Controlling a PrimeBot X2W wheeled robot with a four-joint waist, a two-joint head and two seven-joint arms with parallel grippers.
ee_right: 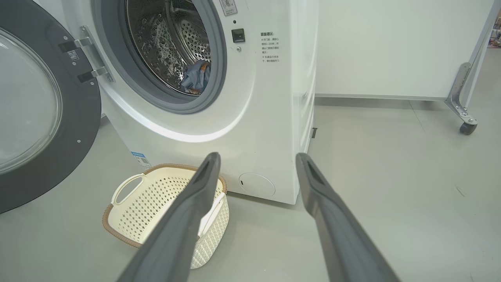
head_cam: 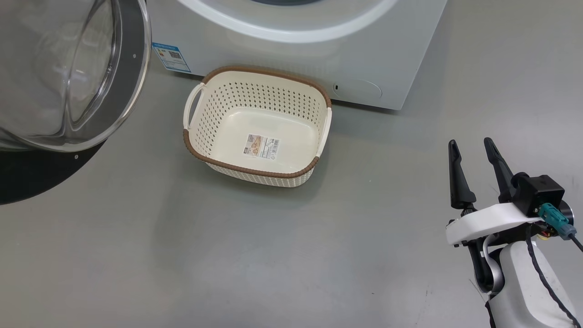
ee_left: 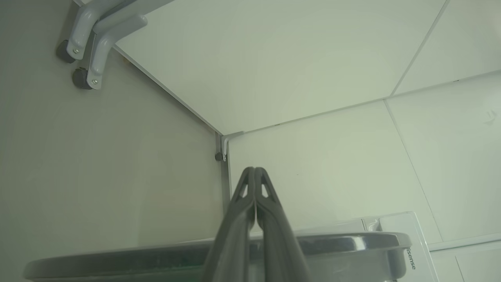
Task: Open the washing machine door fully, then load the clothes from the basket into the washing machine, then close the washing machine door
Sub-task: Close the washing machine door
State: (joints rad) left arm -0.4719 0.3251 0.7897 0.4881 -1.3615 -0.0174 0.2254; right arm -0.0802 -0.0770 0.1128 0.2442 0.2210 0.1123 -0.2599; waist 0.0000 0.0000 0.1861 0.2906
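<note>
While it hangs swung out on its hinges, washing machine door (head_cam: 68, 82): open, at 9 to 10 o'clock of the head view, with the black rim around the clear glass bowl.
clothes (ee_right: 195, 76): one blue piece lies inside the steel drum, low in the opening, at 11 o'clock of the right wrist view.
basket (head_cam: 227, 105): stands on the grey floor (head_cam: 227, 255) just in front of the washing machine (head_cam: 296, 59); a label (head_cam: 263, 146) is on its bottom.
blue QR sticker (head_cam: 171, 57): at 10 o'clock from the basket.
round flap (head_cam: 357, 89): at 2 o'clock from the basket.
right end effector (head_cam: 470, 142): at 4 o'clock of the head view, fingers wide apart, holding nothing, well apart from the basket.
left end effector (ee_left: 254, 170): fingers pressed together with nothing between them; the door's dark rim is at 6 o'clock under it, and I cannot tell if they touch.
</note>
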